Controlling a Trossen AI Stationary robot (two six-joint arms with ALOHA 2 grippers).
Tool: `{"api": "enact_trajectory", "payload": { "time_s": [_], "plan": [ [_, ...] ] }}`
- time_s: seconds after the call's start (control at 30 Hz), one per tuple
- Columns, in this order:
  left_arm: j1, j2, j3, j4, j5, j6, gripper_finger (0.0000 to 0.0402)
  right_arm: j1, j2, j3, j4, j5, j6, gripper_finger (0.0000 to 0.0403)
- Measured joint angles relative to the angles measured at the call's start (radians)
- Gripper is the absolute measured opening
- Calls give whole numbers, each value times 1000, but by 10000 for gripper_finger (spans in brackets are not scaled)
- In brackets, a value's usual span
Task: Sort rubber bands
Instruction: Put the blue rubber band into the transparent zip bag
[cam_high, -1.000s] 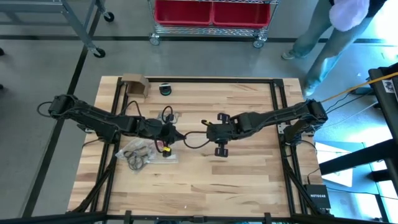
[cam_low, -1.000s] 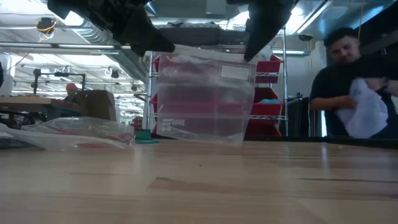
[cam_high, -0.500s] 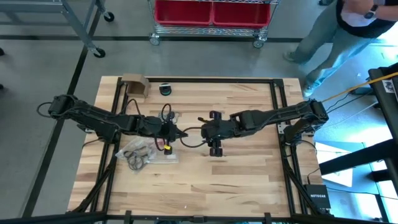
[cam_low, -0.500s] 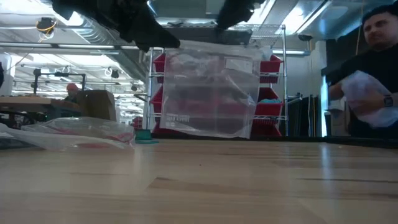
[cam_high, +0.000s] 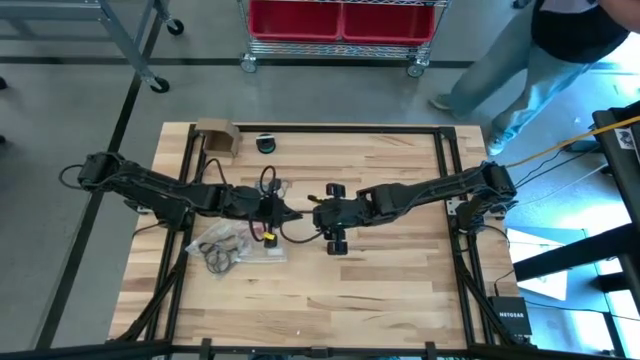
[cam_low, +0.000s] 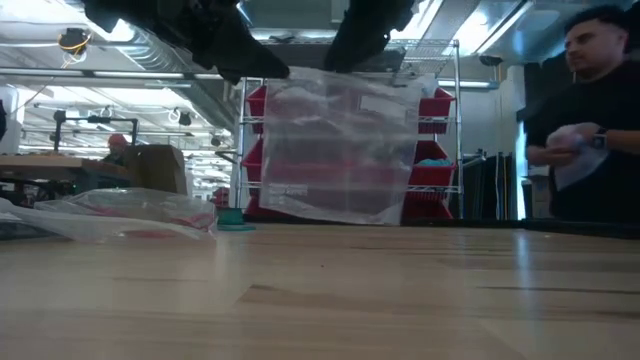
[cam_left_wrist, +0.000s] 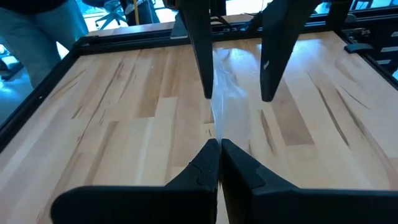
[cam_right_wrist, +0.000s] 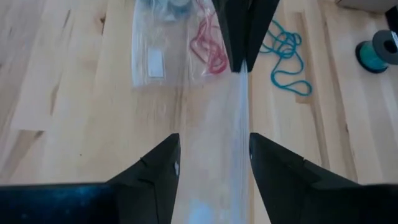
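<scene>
A clear plastic zip bag (cam_low: 340, 150) hangs upright over the middle of the table. My left gripper (cam_high: 288, 213) is shut on one of its upper corners. My right gripper (cam_right_wrist: 214, 140) is open, one finger on each side of the bag's top edge, and I see no touch. Red rubber bands (cam_right_wrist: 208, 46) lie in a second clear bag (cam_right_wrist: 163, 43) flat on the table. Teal rubber bands (cam_right_wrist: 286, 53) lie loose on the wood beside it. Black rubber bands (cam_high: 222, 250) lie in a bag at the near left. My left gripper pinches the hanging bag's upper corner (cam_low: 278, 82) between its two shut fingers (cam_left_wrist: 208, 162). It comes in from the table's left, slanting slightly down. The bag hangs below the fingers, upright and edge-on to them. I cannot tell whether its lower edge touches the table.
A small cardboard box (cam_high: 215, 135) and a green spool (cam_high: 266, 143) stand at the far left edge. The table's right and near parts are bare wood (cam_high: 400, 280). A person (cam_low: 590, 110) stands beyond the far right corner, holding something white.
My right gripper has opened and let go of the bag's other upper corner. It then went toward the table's left along the top edge, closer to my left gripper, tipping further down. The bag stays hanging from my left gripper, its freed side slightly shifted.
</scene>
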Motion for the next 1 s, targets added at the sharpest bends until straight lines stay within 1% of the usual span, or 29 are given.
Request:
{"api": "enact_trajectory", "payload": {
  "time_s": [0.17, 0.33, 0.43, 0.6, 0.77, 1.0],
  "plan": [
    [0, 0, 0, 0, 0, 0, 1, 0, -1, 0, 0, -1, 10, 181],
    [0, 0, 0, -1, 0, 0, 1, 0, -2, 0, 2, -26, 15, 181],
    [0, 0, 0, -2, 0, -2, 1, 1, -2, 0, -2, -27, 37, 181],
    [0, 0, 0, -2, 0, -3, 1, 1, -2, 0, -1, -70, 75, 181],
    [6, 0, 0, -1, -2, -19, 1, 1, -1, 0, 0, -71, 122, 181],
    [4, 0, 0, 2, -2, -23, 1, 1, 65, 0, 15, -74, 169, 181]
  ]
}}
